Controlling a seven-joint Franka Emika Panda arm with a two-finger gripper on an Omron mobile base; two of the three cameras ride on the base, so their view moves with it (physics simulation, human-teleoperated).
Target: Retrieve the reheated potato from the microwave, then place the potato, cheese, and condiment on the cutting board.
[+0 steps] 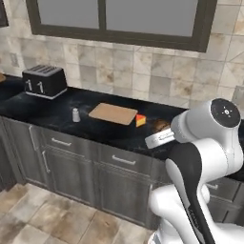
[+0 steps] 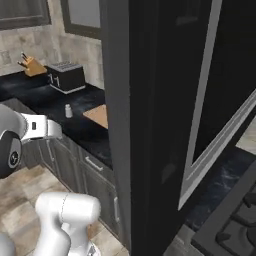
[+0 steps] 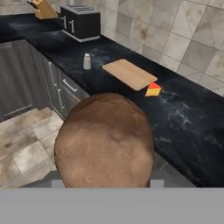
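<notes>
Gripper clamped on the potato, carried high for the drop; cutting board waits at twelve o'clock, cheese just off its right end, condiment at eleven

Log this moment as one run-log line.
gripper: shut on potato | cutting board: bare | cheese: beside board | condiment: on counter

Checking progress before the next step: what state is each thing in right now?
potato: held in the gripper, above the counter edge.
cutting board: flat on the counter, bare.
cheese: on the counter beside the board's corner.
condiment: upright, off the board.
microwave: door swung open.
</notes>
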